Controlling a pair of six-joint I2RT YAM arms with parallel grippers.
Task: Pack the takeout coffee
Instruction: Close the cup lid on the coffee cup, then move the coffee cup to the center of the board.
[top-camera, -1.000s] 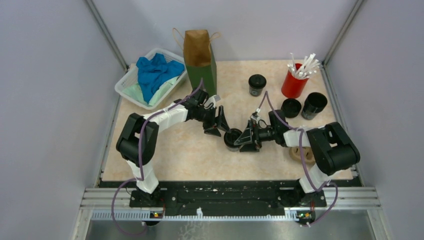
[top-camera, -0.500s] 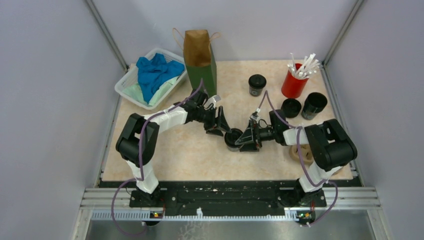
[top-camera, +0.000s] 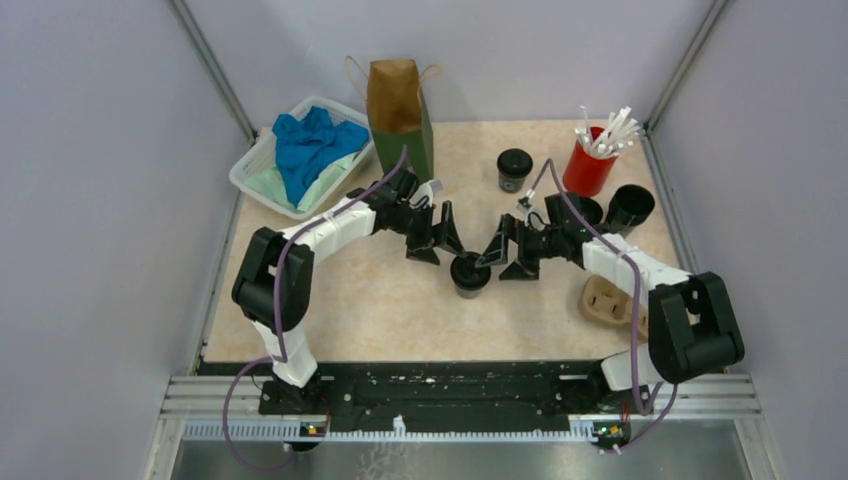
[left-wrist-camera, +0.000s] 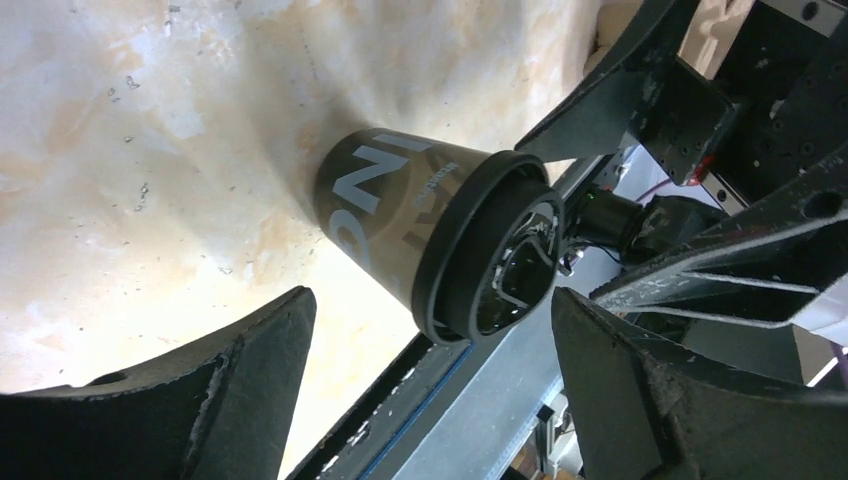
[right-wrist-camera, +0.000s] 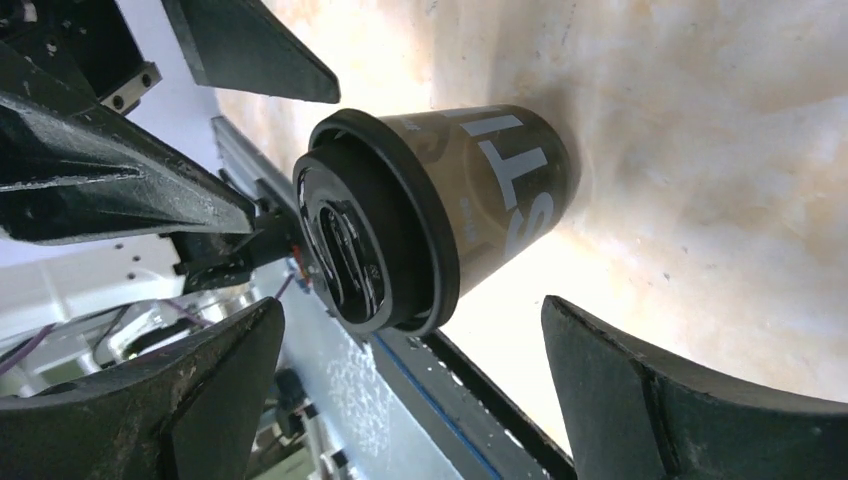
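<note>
A small black lidded coffee cup (top-camera: 469, 273) stands upright on the table between my two grippers. My left gripper (top-camera: 437, 243) is open just to its upper left and does not touch it. My right gripper (top-camera: 506, 257) is open just to its right, also apart from it. In the left wrist view the cup (left-wrist-camera: 400, 215) sits ahead of the open gripper (left-wrist-camera: 430, 335). The right wrist view shows the cup (right-wrist-camera: 470, 210) ahead of the open gripper (right-wrist-camera: 412, 325). A second lidded cup (top-camera: 514, 168) stands further back. The brown paper bag (top-camera: 398, 112) stands upright at the back.
A red cup of white sticks (top-camera: 589, 162) and two open black cups (top-camera: 628, 208) stand at the back right. A tan pulp carrier (top-camera: 608, 303) lies at the right. A white basket of cloths (top-camera: 298, 152) is at the back left.
My right gripper has drawn back from the cup to the right and away from me. My left gripper has shifted slightly further back. The cup stays in place, and the pulp carrier is now less covered.
</note>
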